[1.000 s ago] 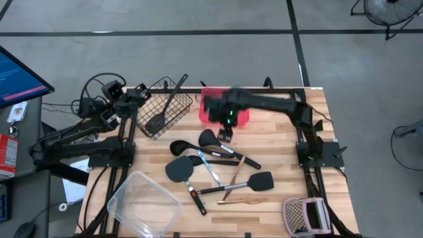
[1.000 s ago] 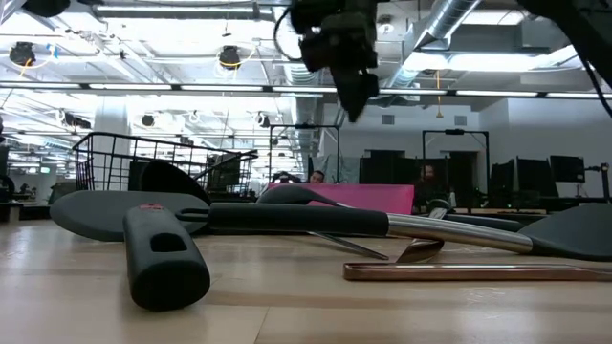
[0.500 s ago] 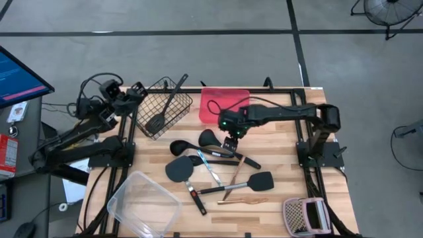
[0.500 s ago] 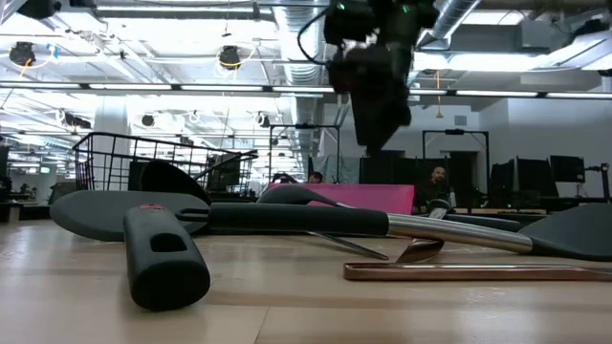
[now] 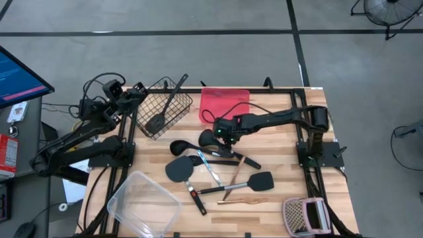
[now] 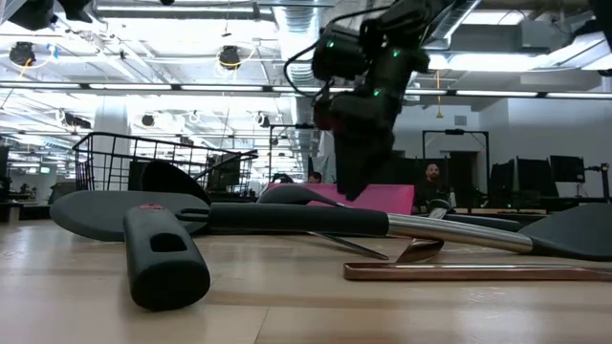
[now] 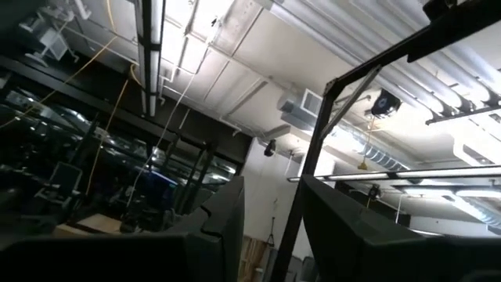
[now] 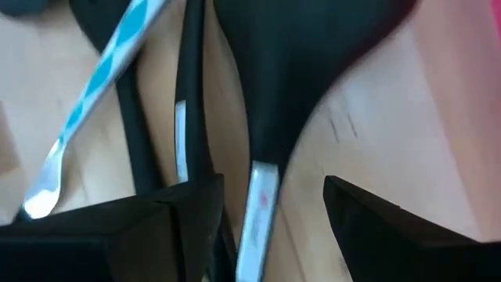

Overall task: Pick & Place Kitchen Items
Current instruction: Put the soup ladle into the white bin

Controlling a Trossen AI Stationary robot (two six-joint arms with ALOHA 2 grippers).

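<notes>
1. The kitchen items (image 5: 215, 165) lay loose in the middle of the table (image 5: 284, 198).
2. The right gripper (image 8: 270, 205) hung with its fingers spread on both sides of a black spoon (image 8: 301, 70), near the red tray (image 5: 225, 104).
3. The left gripper (image 5: 135, 89) waited at the wire basket (image 5: 162, 109); I could not tell its fingers.

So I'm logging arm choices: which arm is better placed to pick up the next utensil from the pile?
The right. Its gripper hangs open directly over a black spoon at the pile's edge, fingers either side of the handle. The left gripper sits off the table's far left corner, beside the wire basket.
</notes>
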